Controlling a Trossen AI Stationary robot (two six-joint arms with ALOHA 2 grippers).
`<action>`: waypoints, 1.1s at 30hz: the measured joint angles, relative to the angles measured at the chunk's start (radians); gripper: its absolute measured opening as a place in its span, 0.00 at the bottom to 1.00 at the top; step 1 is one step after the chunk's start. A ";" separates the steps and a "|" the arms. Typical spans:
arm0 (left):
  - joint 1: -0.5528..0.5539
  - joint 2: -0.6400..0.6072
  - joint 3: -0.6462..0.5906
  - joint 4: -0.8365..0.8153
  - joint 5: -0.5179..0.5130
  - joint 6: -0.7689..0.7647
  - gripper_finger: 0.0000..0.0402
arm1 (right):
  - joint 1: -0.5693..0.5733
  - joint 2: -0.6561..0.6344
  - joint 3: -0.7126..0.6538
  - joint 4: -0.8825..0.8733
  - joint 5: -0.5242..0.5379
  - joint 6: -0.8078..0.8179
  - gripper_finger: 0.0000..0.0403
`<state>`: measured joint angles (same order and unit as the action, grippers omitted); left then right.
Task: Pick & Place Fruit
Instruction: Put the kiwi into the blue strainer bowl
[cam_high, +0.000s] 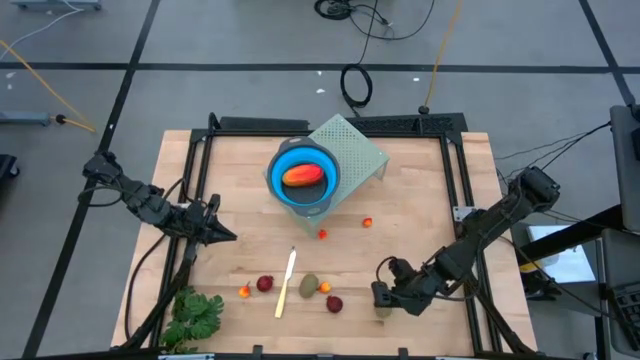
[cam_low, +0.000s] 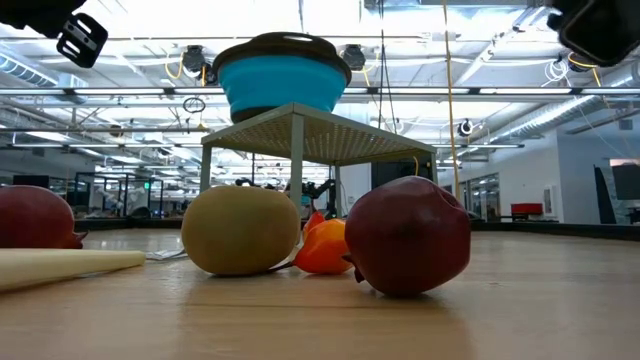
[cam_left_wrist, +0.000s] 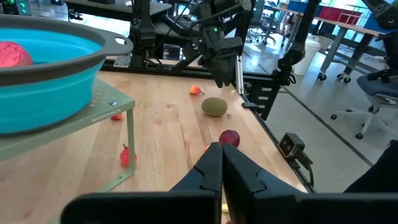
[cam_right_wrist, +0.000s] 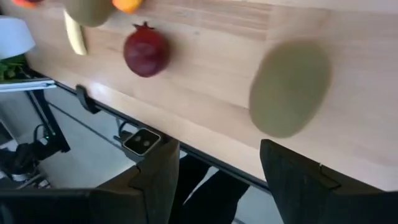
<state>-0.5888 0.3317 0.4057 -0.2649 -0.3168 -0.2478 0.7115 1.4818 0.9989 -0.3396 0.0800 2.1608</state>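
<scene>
Brown-green oval toy fruit (cam_right_wrist: 290, 87) lies on the wooden table (cam_right_wrist: 205, 74) just ahead of the right gripper (cam_right_wrist: 239, 177), between its spread fingers; left gripper (cam_left_wrist: 221, 171) closed, empty.

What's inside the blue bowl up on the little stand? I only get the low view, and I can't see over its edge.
Observer: From above, one orange-red oblong fruit lies in the blue bowl.
Operator: Where's the right gripper? I just see dark bits up top.
Observer: The right gripper is low on the right side of the table, near its edge. It is open, with a brown-green oval just ahead of its fingers.
Operator: And the left one?
Observer: The left gripper waits over the table's left side, shut and holding nothing.
</scene>
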 joint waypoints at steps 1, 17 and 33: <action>0.000 0.000 0.000 0.000 0.000 0.000 0.00 | 0.007 0.000 0.000 -0.004 0.004 0.014 0.54; 0.000 0.000 0.000 0.000 0.000 0.001 0.01 | 0.044 0.049 0.063 -0.143 0.124 0.066 0.54; 0.000 0.000 0.000 0.000 0.000 0.002 0.01 | 0.057 0.183 0.165 -0.300 0.053 0.082 0.54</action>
<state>-0.5888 0.3314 0.4057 -0.2649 -0.3168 -0.2462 0.7681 1.6651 1.1639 -0.6394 0.1330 2.2428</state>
